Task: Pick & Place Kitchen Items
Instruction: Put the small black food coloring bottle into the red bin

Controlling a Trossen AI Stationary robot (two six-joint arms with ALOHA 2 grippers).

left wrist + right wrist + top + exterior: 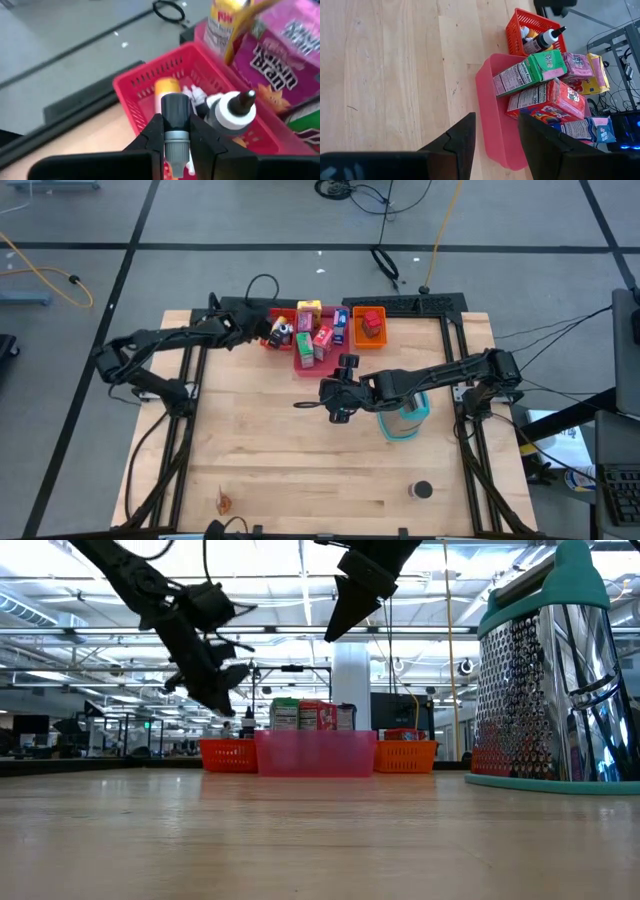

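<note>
The pale wooden table (300,460) carries a tall teal-and-steel box grater (404,420) near its right side, partly hidden under the right arm. At the far edge three plastic trays sit side by side. The pink tray (492,120) in the middle is crowded with small food boxes: green (530,71), red (551,104), purple (577,66), yellow (596,75) and a blue one (592,129). The orange tray (369,326) holds a red block (372,322). The red mesh tray (150,90) holds tiny bottles, one white-collared with a black nozzle (232,111).

The left gripper (176,145) hangs above that red tray, its fingers clamped on a small grey-capped bottle (175,125) whose lower part is hidden. The right gripper (495,140) hovers mid-table with parted fingers, holding nothing.

A dark round can (421,490) stands alone near the front; a small brownish thing (224,502) front-left is too small to make out.
</note>
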